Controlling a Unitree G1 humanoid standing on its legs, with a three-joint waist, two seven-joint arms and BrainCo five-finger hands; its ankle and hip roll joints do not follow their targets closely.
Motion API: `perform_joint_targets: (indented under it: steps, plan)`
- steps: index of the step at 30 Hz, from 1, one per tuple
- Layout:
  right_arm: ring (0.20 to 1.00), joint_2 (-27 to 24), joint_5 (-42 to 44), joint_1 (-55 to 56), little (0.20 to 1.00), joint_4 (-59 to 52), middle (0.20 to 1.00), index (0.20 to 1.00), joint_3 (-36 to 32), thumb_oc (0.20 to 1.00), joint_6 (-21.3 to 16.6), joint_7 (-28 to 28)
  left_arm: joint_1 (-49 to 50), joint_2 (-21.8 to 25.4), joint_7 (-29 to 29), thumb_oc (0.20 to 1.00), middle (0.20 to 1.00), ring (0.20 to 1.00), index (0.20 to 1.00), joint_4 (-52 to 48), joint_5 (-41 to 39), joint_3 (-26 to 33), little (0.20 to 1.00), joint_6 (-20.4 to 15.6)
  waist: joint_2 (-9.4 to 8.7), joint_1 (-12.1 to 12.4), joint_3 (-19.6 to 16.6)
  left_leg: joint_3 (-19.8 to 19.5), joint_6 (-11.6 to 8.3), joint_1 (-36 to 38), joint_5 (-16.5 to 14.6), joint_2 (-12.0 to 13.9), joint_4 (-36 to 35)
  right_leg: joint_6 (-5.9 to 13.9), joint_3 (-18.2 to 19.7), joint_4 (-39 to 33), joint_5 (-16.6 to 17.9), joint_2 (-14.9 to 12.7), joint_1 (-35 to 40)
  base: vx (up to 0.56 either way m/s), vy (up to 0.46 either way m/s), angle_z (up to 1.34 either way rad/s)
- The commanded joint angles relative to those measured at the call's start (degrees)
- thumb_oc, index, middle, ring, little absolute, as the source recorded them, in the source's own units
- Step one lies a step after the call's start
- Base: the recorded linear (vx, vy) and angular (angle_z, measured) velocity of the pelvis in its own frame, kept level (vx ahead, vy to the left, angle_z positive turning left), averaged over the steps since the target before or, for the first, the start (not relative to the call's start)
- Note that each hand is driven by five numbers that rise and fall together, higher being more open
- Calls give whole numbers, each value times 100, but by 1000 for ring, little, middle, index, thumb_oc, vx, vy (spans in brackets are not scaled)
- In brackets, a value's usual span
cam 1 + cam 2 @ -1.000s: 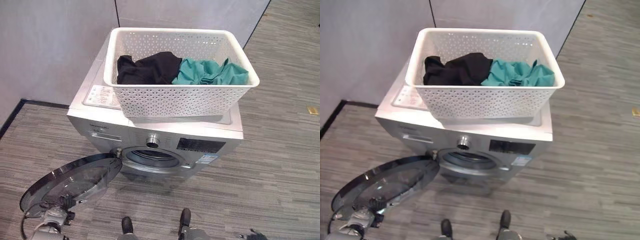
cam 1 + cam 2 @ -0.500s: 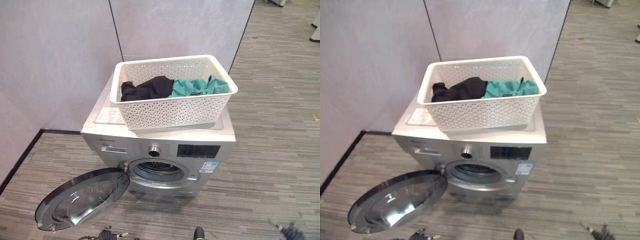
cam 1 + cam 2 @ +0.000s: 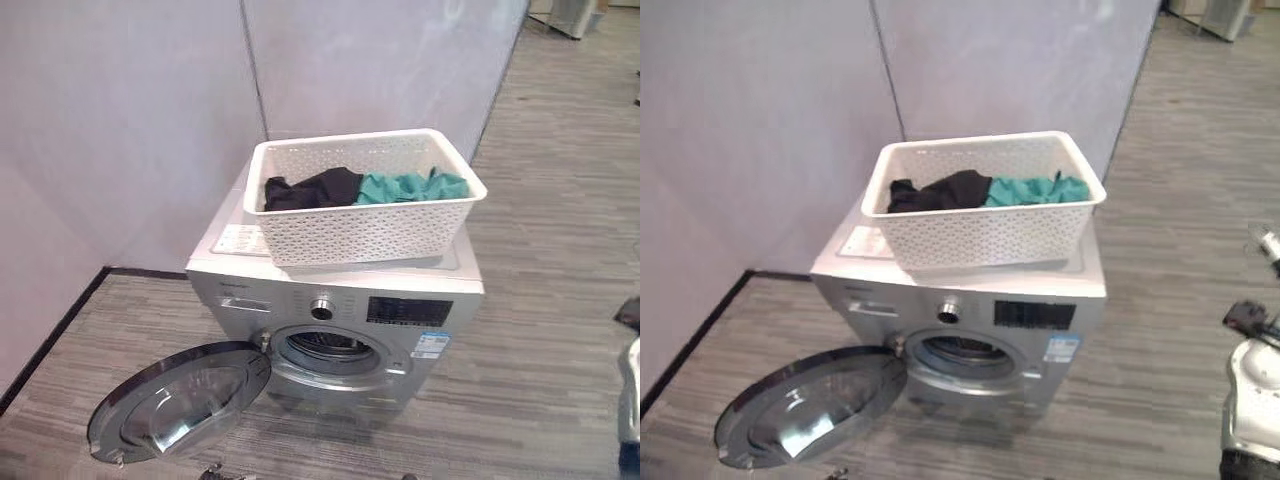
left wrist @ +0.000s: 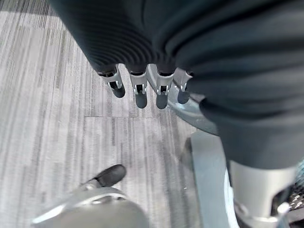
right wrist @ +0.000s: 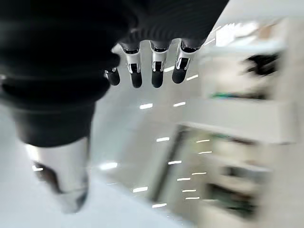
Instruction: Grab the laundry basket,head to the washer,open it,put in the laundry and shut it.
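Note:
The white perforated laundry basket (image 3: 365, 215) stands on top of the silver washer (image 3: 430, 285), holding a black garment (image 3: 310, 188) and a teal garment (image 3: 410, 185). The washer's round door (image 3: 180, 400) hangs wide open, swung down to the left, and the drum opening (image 3: 335, 350) is bare. My left hand (image 4: 140, 92) hangs above the floor by the door's rim, fingers relaxed and holding nothing. My right hand (image 5: 157, 76) is lifted off to the right, fingers relaxed and empty; its arm (image 3: 1252, 395) shows at the right edge, away from the washer.
Grey partition walls (image 3: 130, 120) stand close behind and to the left of the washer, with a dark baseboard (image 3: 50, 340) along the left wall. Striped grey floor (image 3: 540, 330) stretches out to the right and in front.
The camera has lifted and drawn back, so the washer looks smaller. My left hand has come off the open door's rim. My right arm has risen into view at the right.

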Motion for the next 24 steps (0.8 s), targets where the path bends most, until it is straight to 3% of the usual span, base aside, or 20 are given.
perform_joint_targets:
  steps: [1, 2, 4, 5, 7, 11, 13, 15, 19, 24]
  plan:
    - [1000, -763, -48, -1185, 1000, 13, 1000, 1000, 273, 1000, -269, 446, -268, 365, 54, 1000, 1000, 1000, 1000, 261, 226, -204, 1000, -70, -241, 221, 115, 127, 227, 17, -370, -115, 226, 344, 407, 1517, -284, -557, -70, -8, 273, 50]
    - [1000, -800, -41, -1248, 1000, 61, 1000, 1000, 318, 1000, -282, 439, -277, 349, 54, 1000, 1000, 1000, 1000, 261, 225, -178, 1000, -70, -233, 211, 120, 144, 243, -5, -343, -127, 223, 338, 433, 1564, -284, -579, -126, -30, 211, 11]
    - [1000, -1426, 231, -2136, 1000, 310, 1000, 1000, 1125, 1000, -127, 798, -319, 472, -44, 1000, 1000, 1000, 1000, 311, 283, -305, 1000, 4, -132, 181, 385, 32, 493, 150, -462, -237, 320, 253, 1032, 2946, -283, -482, -824, -16, 298, 21]
    - [1000, -1559, 308, -2482, 1000, 404, 1000, 1000, 1412, 1000, -120, 905, -324, 502, -66, 1000, 1000, 1000, 1000, 337, 310, -323, 1000, 17, -94, 207, 447, 9, 546, 220, -499, -284, 323, 211, 1136, 3172, -325, -423, -1016, 97, 275, 8]
    - [1000, -1940, 511, -2819, 1000, 699, 1000, 1000, 1942, 1000, 112, 1235, -445, 491, -178, 1000, 1000, 1000, 1000, 416, 365, -451, 1000, 37, -106, 130, 561, -421, 546, 409, -535, -488, 256, 73, 1528, 2581, -550, -42, -1184, 174, 70, 32]
    - [1000, -2128, 648, -2640, 1000, 731, 1000, 1000, 2096, 1000, 313, 1653, -517, 431, -307, 1000, 1000, 1000, 1000, 456, 433, -561, 1000, 52, -265, 63, 523, -790, 457, 397, -546, -605, 195, 79, 1747, 1487, -487, 68, -964, 93, -80, 123]
    - [1000, -2276, 670, -2564, 1000, 792, 1000, 1000, 2110, 1000, 412, 1791, -529, 427, -343, 1000, 1000, 1000, 1000, 449, 444, -625, 1000, 50, -328, 56, 495, -883, 433, 352, -556, -638, 220, 75, 1744, 1271, -481, 89, -841, 43, -74, 108]
    - [1000, -2627, 747, -2251, 1000, 909, 1000, 1000, 1978, 1000, 632, 2095, -541, 382, -441, 1000, 1000, 1000, 1000, 506, 470, -672, 1000, 101, -497, 35, 377, -993, 347, 269, -567, -641, 271, 65, 1763, 1103, -541, 181, -661, 58, -109, 80]
    - [1000, -2888, 733, -1948, 1000, 1036, 1000, 1000, 1836, 1000, 790, 2366, -451, 331, -523, 1000, 1000, 1000, 1000, 550, 370, -599, 1000, 148, -530, 21, 248, -1047, 292, 294, -578, -556, 240, 45, 1671, 996, -549, 260, -564, 99, -104, 14]
    - [1000, -3337, 904, -864, 1000, 1375, 1000, 1000, 710, 1000, 930, 2508, -298, 293, -611, 1000, 1000, 1000, 1000, 603, 306, -487, 1000, 197, -539, -53, 138, -1028, 176, 365, -517, -358, 58, 10, 1598, 717, -592, 392, -459, 64, -112, -2]
